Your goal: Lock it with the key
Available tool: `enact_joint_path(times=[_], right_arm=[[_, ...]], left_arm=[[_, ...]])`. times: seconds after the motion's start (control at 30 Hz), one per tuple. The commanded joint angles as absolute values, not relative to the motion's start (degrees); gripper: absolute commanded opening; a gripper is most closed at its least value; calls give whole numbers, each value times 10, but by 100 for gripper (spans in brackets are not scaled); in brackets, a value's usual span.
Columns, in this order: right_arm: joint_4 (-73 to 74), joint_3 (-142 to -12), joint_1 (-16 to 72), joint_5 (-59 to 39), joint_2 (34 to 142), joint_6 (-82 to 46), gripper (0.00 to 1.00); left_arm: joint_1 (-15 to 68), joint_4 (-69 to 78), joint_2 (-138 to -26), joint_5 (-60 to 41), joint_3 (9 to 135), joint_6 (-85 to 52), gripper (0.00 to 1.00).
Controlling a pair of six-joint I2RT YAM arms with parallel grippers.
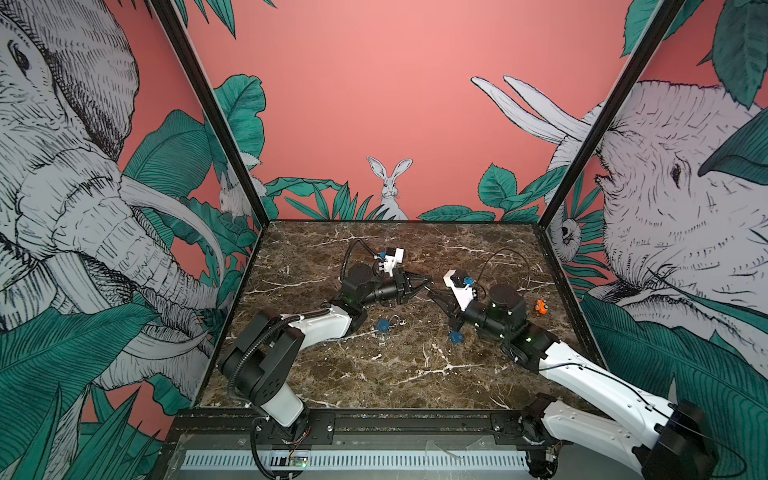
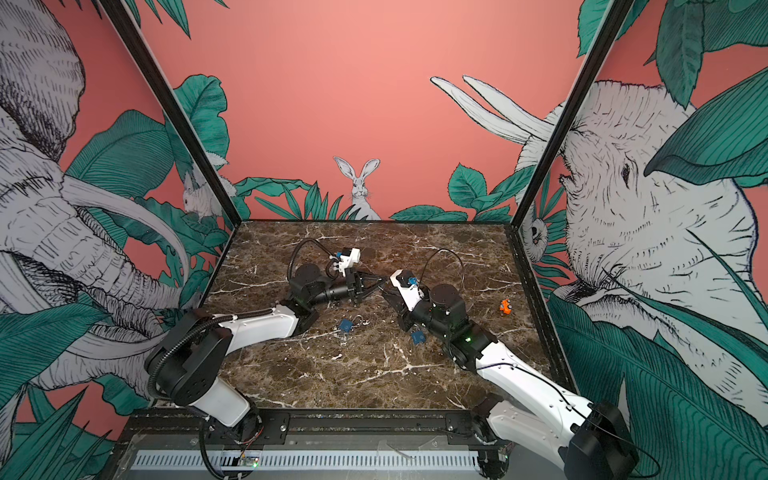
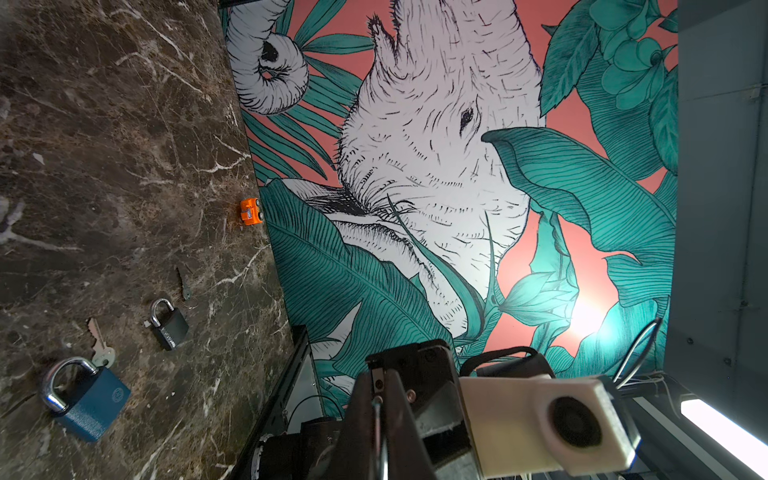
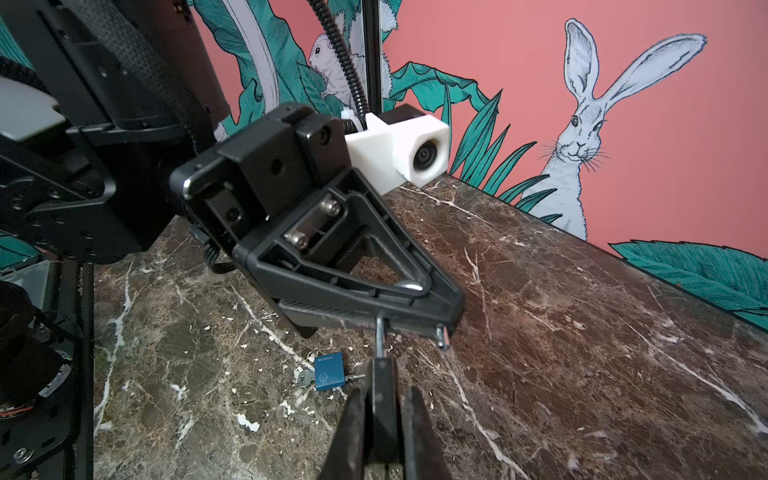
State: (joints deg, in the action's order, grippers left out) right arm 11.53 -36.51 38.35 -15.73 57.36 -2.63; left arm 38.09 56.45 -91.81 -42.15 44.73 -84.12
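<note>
My right tool (image 4: 384, 395) is clamped on the dark padlock (image 4: 382, 374), above the surface (image 4: 582, 332); my left tool (image 4: 451, 318) pinches its shackle (image 4: 380, 332). A key (image 3: 99, 351) lies just beside a blue padlock (image 3: 89, 401).

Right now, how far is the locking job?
Done: the dark padlock is up off the table. In hand: the right pincer grips its body, the left pincer its shackle, whose one end hangs free. Left: closing it; I see no key in it.
</note>
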Motion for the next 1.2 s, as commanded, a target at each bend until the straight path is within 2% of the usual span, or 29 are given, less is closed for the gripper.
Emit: enact_joint_path(times=[0.0, 0.03, 0.07, 0.1, 0.17, 0.33, 0.43, 0.57, 0.83, 1.17], right_arm=[[143, -364, 368, -157, 575, -70, 0], [140, -365, 359, -170, 571, -90, 0], [133, -366, 351, -184, 568, -107, 0], [118, -371, 341, -201, 562, -132, 0], [71, -386, 317, -236, 553, -190, 0], [-8, -414, 258, -409, 538, -368, 0], [12, -401, 247, -475, 523, -472, 0], [28, -384, 244, -511, 503, -536, 0], [72, -365, 237, -506, 502, -555, 0], [73, -361, 217, -504, 507, -537, 0]], left_arm=[[383, 594, -925, -435, 454, -823, 41], [378, 578, -923, -437, 458, -798, 57], [373, 549, -919, -434, 460, -772, 69], [368, 532, -913, -427, 459, -734, 74], [356, 482, -900, -417, 467, -646, 74], [352, 379, -877, -419, 503, -408, 72], [352, 388, -886, -464, 520, -355, 72], [356, 418, -905, -536, 539, -345, 71], [382, 456, -903, -610, 524, -361, 64], [385, 439, -887, -612, 492, -360, 53]])
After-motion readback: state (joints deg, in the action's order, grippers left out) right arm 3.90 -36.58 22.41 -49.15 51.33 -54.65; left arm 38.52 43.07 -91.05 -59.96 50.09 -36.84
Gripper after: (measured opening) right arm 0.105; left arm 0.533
